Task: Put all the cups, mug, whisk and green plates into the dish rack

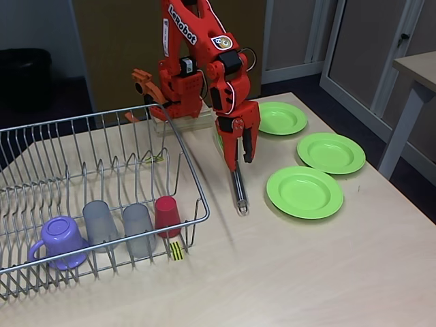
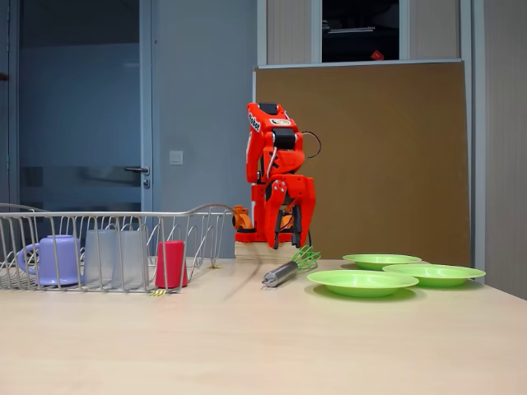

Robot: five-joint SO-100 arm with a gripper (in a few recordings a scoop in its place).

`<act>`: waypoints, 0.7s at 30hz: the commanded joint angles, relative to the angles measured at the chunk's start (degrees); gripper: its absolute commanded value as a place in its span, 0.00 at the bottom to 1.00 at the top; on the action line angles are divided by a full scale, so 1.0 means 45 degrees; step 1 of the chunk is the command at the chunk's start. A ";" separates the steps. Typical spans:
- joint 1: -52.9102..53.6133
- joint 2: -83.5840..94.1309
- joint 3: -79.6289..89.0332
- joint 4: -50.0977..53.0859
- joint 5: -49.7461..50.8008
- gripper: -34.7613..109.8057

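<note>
The whisk (image 1: 238, 191) lies flat on the table (image 1: 306, 272) just right of the dish rack (image 1: 102, 177), directly under the gripper (image 1: 238, 153), whose fingers hang spread above it without touching. Its slim silver handle points toward the camera; the green wire loops (image 2: 305, 257) lie at the far end. Right of the whisk sit three green plates (image 1: 304, 192).
</note>
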 commanded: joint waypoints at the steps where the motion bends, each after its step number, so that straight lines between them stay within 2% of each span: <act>1: -0.0352 0.0020 0.0117 -0.0430 0.0918 0.38; 3: -0.0195 -0.0059 -0.0293 -0.0254 -0.0273 0.39; 4: 0.0000 -0.0195 -0.0684 -0.0039 -0.1797 0.40; 6: 0.0586 -0.0508 -0.1660 0.0508 -0.6719 0.41; 7: 0.0840 -0.0742 -0.2500 0.1562 -0.8750 0.41; 10: 0.1523 -0.1484 -0.4238 0.4277 -1.2461 0.40; 12: 0.1777 -0.1953 -0.4883 0.5508 -1.4883 0.35; 15: 0.1836 -0.2344 -0.5137 0.6543 -1.6816 0.24; 18: 0.1660 -0.2324 -0.5352 0.7891 -1.7871 0.24; 20: 0.1543 -0.2266 -0.5352 0.7930 -1.9199 0.24; 21: 0.1523 -0.2246 -0.5352 0.7891 -2.0684 0.26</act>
